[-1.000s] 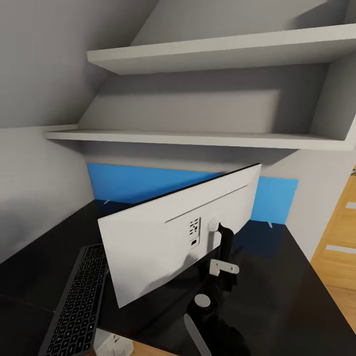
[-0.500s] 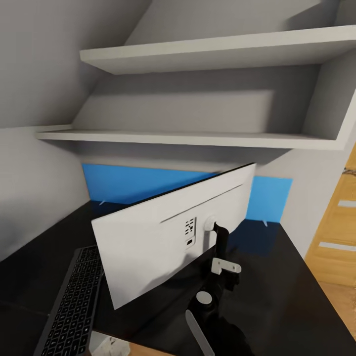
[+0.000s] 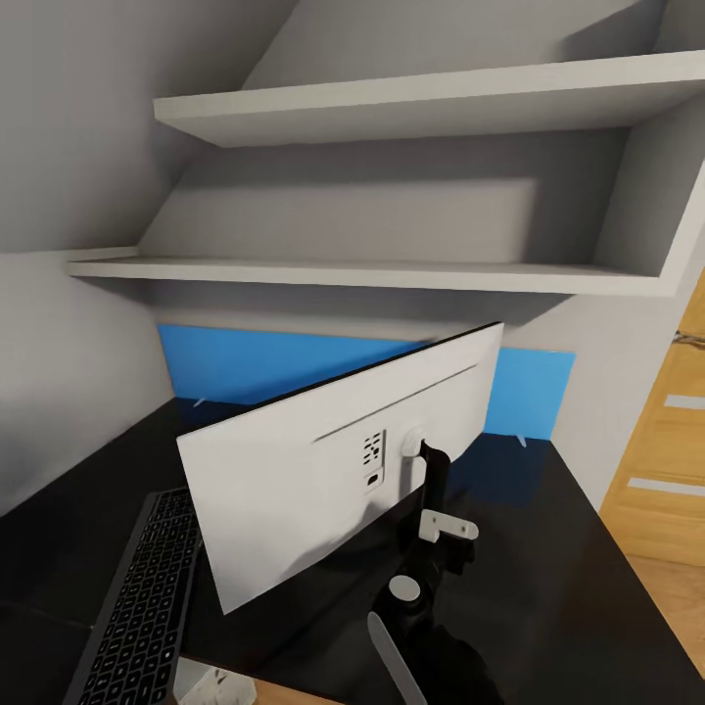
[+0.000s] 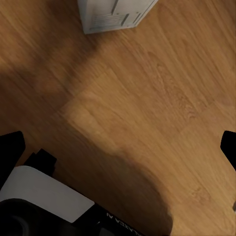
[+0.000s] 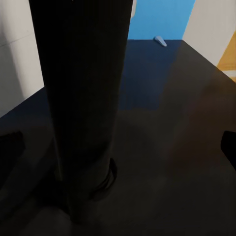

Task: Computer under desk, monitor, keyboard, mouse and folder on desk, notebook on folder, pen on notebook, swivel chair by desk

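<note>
**Right pincer at the monitor stand**

The right gripper, low centre of the head view, reaches the monitor's black stand; whether it clenches, I cannot tell. The monitor stands mid-frame on the desk, its back to us, probably being turned. The keyboard lies lower left.

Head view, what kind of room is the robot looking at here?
Likely a home study nook, perhaps in a bedroom: a glossy black desk carries a wide monitor and a keyboard, with white wall shelves above and a wooden door at the side.
</note>
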Robot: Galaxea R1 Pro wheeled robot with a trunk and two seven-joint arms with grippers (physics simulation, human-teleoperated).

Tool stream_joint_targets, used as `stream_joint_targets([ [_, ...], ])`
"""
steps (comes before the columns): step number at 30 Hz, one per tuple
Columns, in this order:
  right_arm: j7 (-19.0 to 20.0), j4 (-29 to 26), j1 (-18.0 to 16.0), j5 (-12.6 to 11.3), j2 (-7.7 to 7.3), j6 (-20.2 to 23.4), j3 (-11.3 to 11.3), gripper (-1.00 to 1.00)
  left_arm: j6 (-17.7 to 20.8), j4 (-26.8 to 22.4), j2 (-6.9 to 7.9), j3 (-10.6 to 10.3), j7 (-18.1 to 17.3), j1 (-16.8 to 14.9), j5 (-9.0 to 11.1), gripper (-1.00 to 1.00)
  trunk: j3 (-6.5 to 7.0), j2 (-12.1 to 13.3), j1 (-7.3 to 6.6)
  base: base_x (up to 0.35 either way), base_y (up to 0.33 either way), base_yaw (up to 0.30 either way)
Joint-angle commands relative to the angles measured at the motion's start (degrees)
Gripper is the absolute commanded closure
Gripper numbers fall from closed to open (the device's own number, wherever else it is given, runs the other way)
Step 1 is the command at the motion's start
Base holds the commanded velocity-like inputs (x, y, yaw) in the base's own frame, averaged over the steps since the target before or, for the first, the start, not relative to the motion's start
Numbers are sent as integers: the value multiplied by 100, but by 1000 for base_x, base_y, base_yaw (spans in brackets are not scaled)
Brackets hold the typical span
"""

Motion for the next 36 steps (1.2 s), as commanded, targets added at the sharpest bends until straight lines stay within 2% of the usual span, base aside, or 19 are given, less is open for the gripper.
stream_joint_targets([
  [1, -34, -8, -6, -15, 0, 60, 7, -100, 5, -12, 8, -32, 51, -2, 49, -100, -7, -5, 0, 0, 0, -7],
  [36, -35, -8, -15, -15, 0, 59, 5, -100, 4, -12, 15, -32, 52, -2, 49, -100, -7, -5, 0, 17, 0, -1],
])
